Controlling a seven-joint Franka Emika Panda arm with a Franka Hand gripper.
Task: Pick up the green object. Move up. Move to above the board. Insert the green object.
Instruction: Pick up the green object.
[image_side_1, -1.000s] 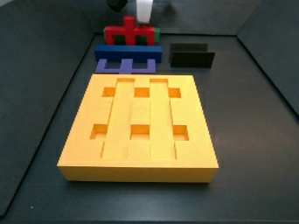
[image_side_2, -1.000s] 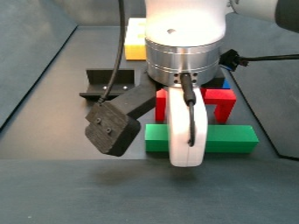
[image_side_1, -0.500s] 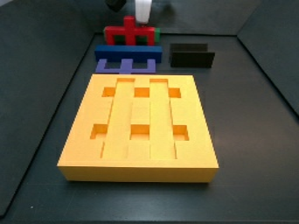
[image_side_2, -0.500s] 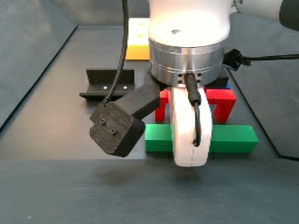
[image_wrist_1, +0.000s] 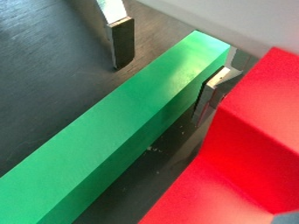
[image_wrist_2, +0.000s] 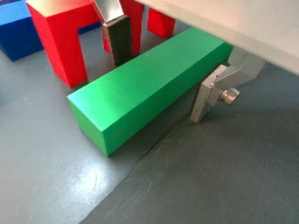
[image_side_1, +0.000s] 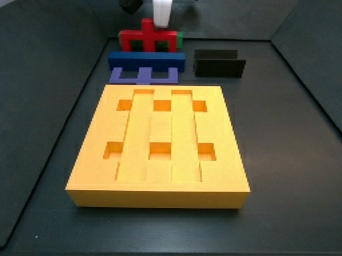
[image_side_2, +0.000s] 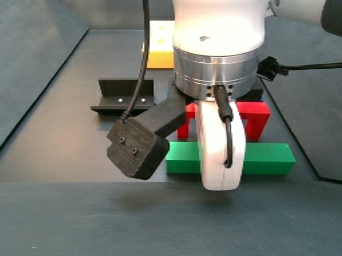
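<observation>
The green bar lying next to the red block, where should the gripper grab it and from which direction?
Grip the green bar across its two long side faces, coming straight down from above. It lies flat on the floor with a square section, so those faces are parallel and suit flat fingers. The gripper already straddles it near one end, one finger squeezed into the gap beside the red block; a more central hold would probably balance better.

The end effector (image_wrist_2: 167, 63) and arm hide the green object's (image_side_2: 269, 158) middle — ends show.
</observation>
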